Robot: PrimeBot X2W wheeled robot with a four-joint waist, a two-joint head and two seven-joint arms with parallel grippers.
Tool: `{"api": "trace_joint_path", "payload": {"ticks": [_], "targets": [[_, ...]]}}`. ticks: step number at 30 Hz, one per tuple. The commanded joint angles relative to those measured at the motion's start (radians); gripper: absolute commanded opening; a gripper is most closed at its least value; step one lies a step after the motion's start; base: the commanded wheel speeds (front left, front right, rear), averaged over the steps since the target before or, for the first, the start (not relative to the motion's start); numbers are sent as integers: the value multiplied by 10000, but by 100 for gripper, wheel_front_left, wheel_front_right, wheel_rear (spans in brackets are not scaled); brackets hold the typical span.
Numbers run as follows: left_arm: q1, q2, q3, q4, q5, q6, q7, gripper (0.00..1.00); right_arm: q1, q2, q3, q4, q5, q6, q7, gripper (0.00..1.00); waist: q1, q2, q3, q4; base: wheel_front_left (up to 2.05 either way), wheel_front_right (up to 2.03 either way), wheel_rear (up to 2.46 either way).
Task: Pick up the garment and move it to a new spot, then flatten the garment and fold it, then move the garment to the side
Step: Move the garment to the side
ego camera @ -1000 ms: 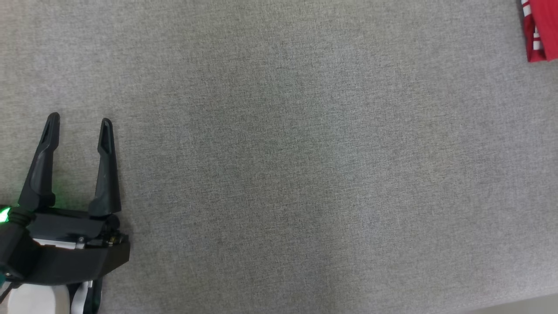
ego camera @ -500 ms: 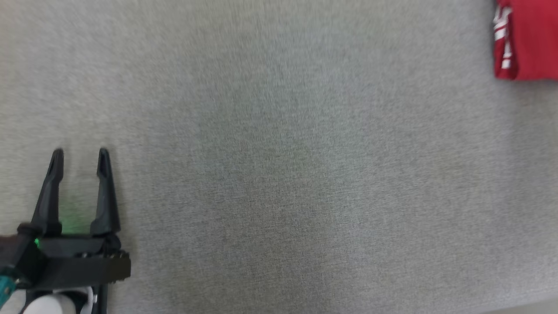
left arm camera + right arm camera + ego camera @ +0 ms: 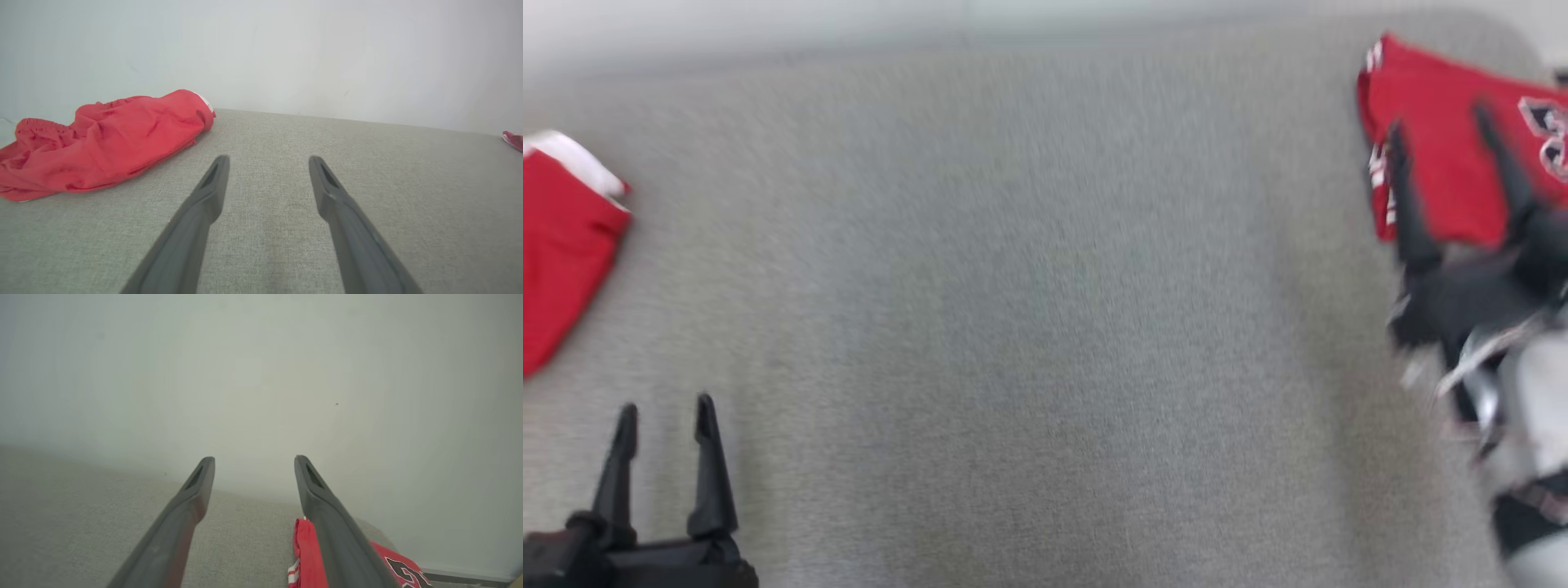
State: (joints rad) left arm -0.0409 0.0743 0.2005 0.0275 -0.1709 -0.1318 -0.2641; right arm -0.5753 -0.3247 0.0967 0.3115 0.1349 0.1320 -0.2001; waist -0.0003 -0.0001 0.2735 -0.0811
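Note:
A folded red garment (image 3: 1445, 155) with white trim and a dark printed number lies at the far right of the grey fabric surface (image 3: 1029, 327). My right gripper (image 3: 1441, 122) hovers over its near edge, blurred, jaws open and empty. In the right wrist view the right gripper (image 3: 254, 460) points at the wall, with the folded garment (image 3: 306, 551) beneath the right finger. My left gripper (image 3: 666, 406) stands open and empty at the lower left; the left wrist view shows the left gripper (image 3: 267, 159) above bare fabric.
A second red garment (image 3: 560, 245), crumpled, with a white band, lies at the far left; in the left wrist view this crumpled garment (image 3: 102, 143) is ahead and left of the fingers. A pale wall (image 3: 261, 375) rises behind the surface's far edge.
The head camera has tilted up, so the whole picture has slid down. The right gripper, open, and the crumpled garment at the left have come into view.

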Motion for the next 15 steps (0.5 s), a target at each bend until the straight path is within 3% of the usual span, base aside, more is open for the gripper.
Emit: {"api": "trace_joint_path", "payload": {"ticks": [1, 15], "targets": [[168, -52, -18, 68, 72, 30, 0, 100, 407, 163, -76, -51, 86, -29, -61, 100, 3, 1, -1004, 463, 0, 0, 0], [790, -137, -347, 499, 318, 30, -1, 100, 4611, 1960, -98, -1460, 164, -29, -298, 100, 3, 1, -2324, 978, 0, 0, 0]]}}
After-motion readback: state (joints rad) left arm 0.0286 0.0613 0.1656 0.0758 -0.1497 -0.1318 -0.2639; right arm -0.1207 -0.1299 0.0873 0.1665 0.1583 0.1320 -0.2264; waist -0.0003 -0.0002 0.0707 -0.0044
